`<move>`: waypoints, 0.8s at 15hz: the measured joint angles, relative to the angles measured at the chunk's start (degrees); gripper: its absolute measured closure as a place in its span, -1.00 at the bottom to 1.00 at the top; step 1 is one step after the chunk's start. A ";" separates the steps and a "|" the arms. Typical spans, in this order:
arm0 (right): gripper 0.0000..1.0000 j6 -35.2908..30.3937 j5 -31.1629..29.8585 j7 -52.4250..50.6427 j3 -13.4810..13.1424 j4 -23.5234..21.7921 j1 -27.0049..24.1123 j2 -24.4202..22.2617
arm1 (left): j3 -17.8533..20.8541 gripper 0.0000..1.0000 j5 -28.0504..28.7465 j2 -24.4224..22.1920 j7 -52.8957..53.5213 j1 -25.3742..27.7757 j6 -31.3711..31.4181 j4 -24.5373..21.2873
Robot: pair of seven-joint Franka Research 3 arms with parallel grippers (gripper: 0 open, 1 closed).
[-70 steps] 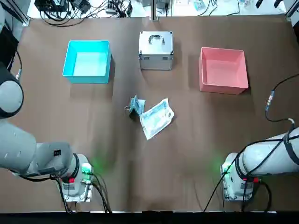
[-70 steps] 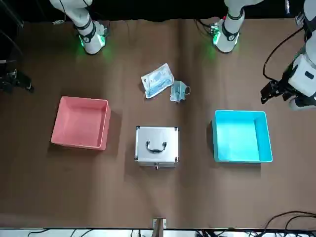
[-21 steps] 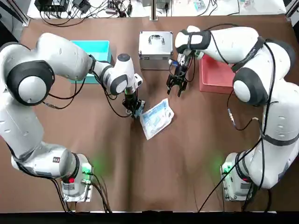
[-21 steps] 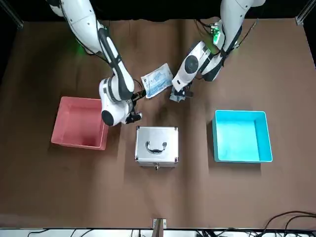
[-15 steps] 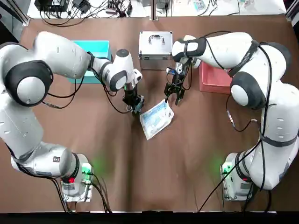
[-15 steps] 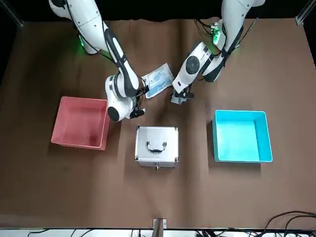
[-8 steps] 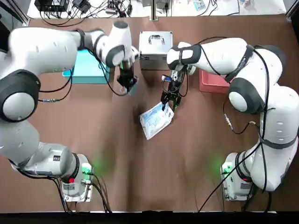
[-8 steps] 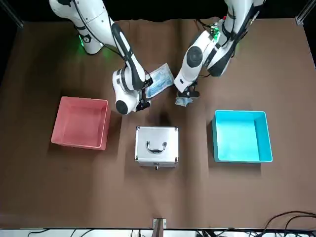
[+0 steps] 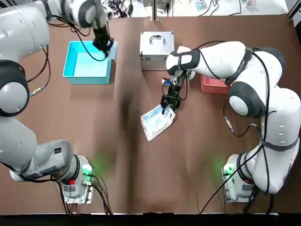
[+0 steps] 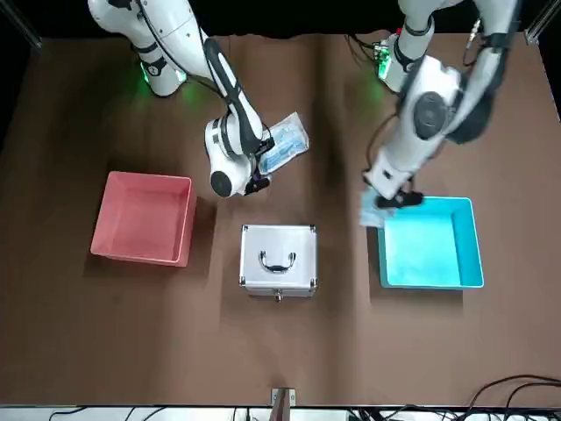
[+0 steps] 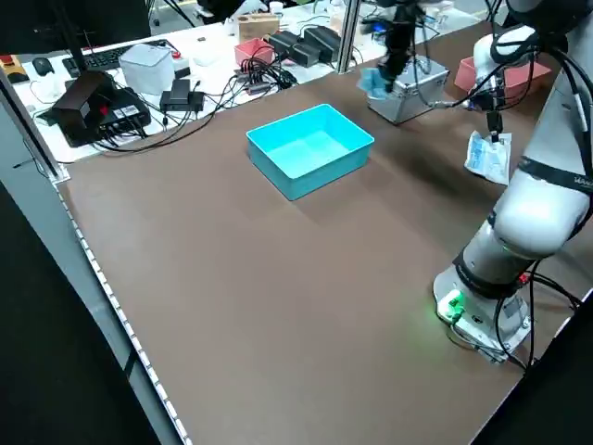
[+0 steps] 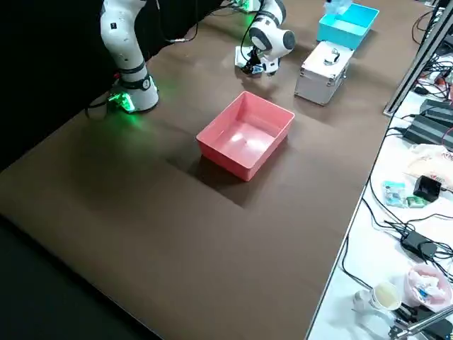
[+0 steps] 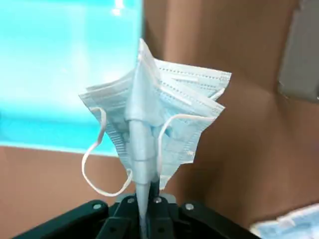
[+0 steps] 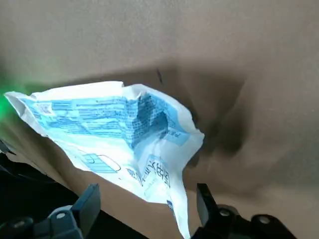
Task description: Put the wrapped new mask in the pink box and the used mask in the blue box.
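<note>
The left gripper (image 13: 145, 211) is pinched together on the used mask (image 13: 152, 122), a small bare blue mask that hangs crumpled from the 2 fingers with its white ear loops dangling free. In the top view this gripper (image 9: 104, 46) sits at the far right corner of the blue box (image 9: 82, 66), and the front view shows the mask (image 10: 375, 210) over the box's rim, partly above the brown table (image 9: 141, 179) and not yet inside the box (image 10: 438, 254). The right gripper (image 9: 168, 104) is low over the middle of the table at the far corner of the wrapped new mask (image 9: 156, 121); in its wrist view the 2 fingers (image 14: 87, 204) stand apart on either side of the glossy packet (image 14: 114, 134), whose near edge lies between them, and the packet is crumpled and partly raised off the table. From the front view this gripper (image 10: 257, 180) reaches the same packet (image 10: 285, 149) at its edge. The pink box (image 9: 214, 83) sits on the right side of the table, mostly hidden in the top view by the right arm, and shows whole and open in the right side view (image 12: 244, 138). Between the 2 boxes stands a silver metal case (image 9: 156, 49) with a handle on its lid, well apart from both masks.
</note>
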 joint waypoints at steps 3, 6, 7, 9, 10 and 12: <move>-0.73 0.93 0.04 0.23 0.00 -0.12 0.49 0.25 | 0.14 0.96 1.68 0.66 8.61 6.76 0.00 2.27; -0.72 2.98 0.08 1.30 0.01 -0.26 2.24 1.04 | 0.28 0.96 4.21 3.39 15.47 12.08 0.01 4.96; -0.59 3.21 0.09 1.54 -0.10 -0.26 2.69 1.36 | 0.31 0.96 7.79 7.15 17.07 13.76 0.10 7.26; -0.52 3.08 0.09 1.59 -0.27 -0.26 2.68 1.38 | 0.29 0.96 10.56 11.75 17.15 13.84 0.13 9.42; -0.36 3.05 0.09 1.59 -0.35 -0.26 2.68 1.38 | 0.26 0.96 11.24 14.16 17.15 13.67 0.16 10.30; 0.07 2.84 0.09 1.60 -0.44 -0.26 2.67 1.38 | 0.20 0.96 12.26 18.33 17.14 13.37 0.23 11.65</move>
